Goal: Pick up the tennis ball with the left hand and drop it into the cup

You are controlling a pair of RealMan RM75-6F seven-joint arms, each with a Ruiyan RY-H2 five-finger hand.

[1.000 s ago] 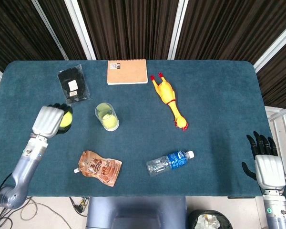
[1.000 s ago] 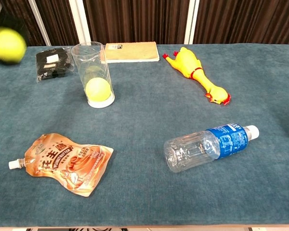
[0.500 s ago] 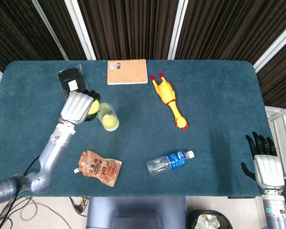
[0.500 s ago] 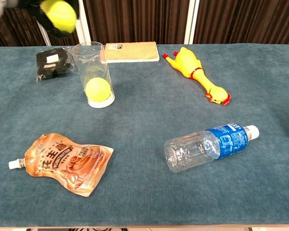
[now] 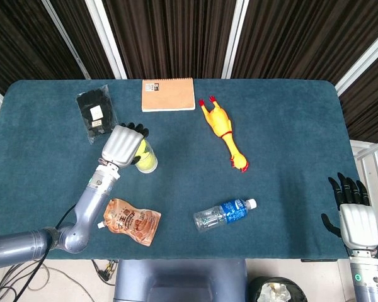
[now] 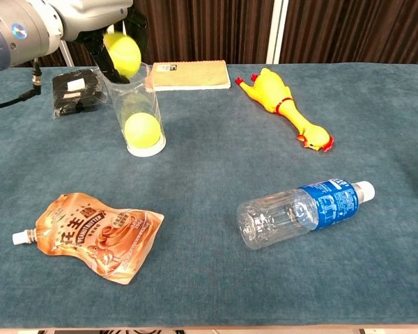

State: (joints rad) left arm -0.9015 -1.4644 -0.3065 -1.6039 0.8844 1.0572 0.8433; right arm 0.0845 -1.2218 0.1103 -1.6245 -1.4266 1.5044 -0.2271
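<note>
My left hand [image 5: 123, 144] [image 6: 103, 21] holds a yellow-green tennis ball [image 6: 122, 55] right over the mouth of the clear plastic cup [image 6: 136, 111]. In the head view the ball [image 5: 142, 150] peeks out beside the hand, which covers part of the cup [image 5: 147, 164]. Another tennis ball [image 6: 142, 129] lies at the bottom of the cup. The cup stands upright on the blue table [image 6: 216, 174], left of centre. My right hand [image 5: 354, 214] hangs off the table's right front corner, fingers spread, holding nothing.
A black packet [image 5: 96, 113] and a brown notebook [image 5: 168, 95] lie behind the cup. A yellow rubber chicken [image 5: 224, 131] lies right of it. An orange drink pouch [image 5: 131, 220] and a water bottle on its side [image 5: 225, 214] lie near the front edge.
My left hand has carried the tennis ball from the table's left side to the right, ending over the cup's mouth. The right hand has barely moved.
</note>
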